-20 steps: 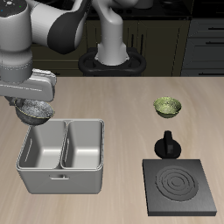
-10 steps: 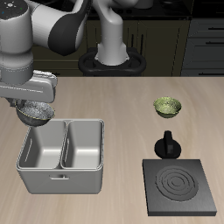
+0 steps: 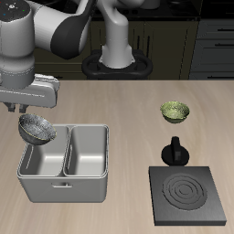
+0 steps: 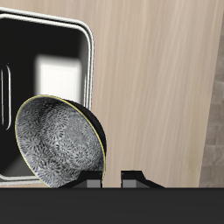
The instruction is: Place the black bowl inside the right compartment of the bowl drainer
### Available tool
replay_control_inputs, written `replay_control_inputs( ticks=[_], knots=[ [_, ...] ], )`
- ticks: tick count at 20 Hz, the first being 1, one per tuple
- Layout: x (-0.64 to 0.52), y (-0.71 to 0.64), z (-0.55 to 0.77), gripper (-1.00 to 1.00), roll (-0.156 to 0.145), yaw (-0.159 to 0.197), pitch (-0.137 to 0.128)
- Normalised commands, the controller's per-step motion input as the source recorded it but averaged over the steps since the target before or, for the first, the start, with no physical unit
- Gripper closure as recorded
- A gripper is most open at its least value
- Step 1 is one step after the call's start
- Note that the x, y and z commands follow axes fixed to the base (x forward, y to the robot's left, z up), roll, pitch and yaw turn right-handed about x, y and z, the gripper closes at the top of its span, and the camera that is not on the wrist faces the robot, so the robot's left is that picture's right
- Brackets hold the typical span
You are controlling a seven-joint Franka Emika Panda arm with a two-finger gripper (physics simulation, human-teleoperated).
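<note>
**The black bowl just released, tilted over the drainer's back rim**

Having just released the black bowl (image 3: 37, 130), the pincer (image 3: 30, 113) hangs at the upper left of the exterior frame, above the back edge of the bowl drainer (image 3: 64, 187). Its fingers (image 4: 90, 181) are closed to a narrow gap with nothing between them, as the wrist view shows. The bowl is tipped steeply onto its side, so its grey-white speckled inside faces outward and its dark outside shows only as a thin band along the rim. It is clear of the worktop (image 3: 128, 119) and overlaps the rear rim of the right compartment (image 3: 42, 160), the well on the left in the exterior frame; whether any part of it is already below the rim I cannot tell. The other well, beside it, sits toward the frame's centre. At middle right stand a green-yellow bowl (image 3: 175, 111), a small black knobbed object (image 3: 175, 151) nearer the camera, and a black stove plate (image 3: 188, 194) with concentric rings at lower right.
</note>
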Motion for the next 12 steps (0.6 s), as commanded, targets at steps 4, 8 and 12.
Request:
replay_control_inputs(
  ticks=[4, 8, 12],
  knots=[
    [0.01, 0.05, 0.07, -1.0, 0.013, 0.017, -0.008],
    [-0.01, -0.01, 0.07, -1.0, 0.003, 0.009, -0.004],
    [-0.01, 0.03, 0.06, -1.0, 0.008, 0.013, -0.008]
  ],
)
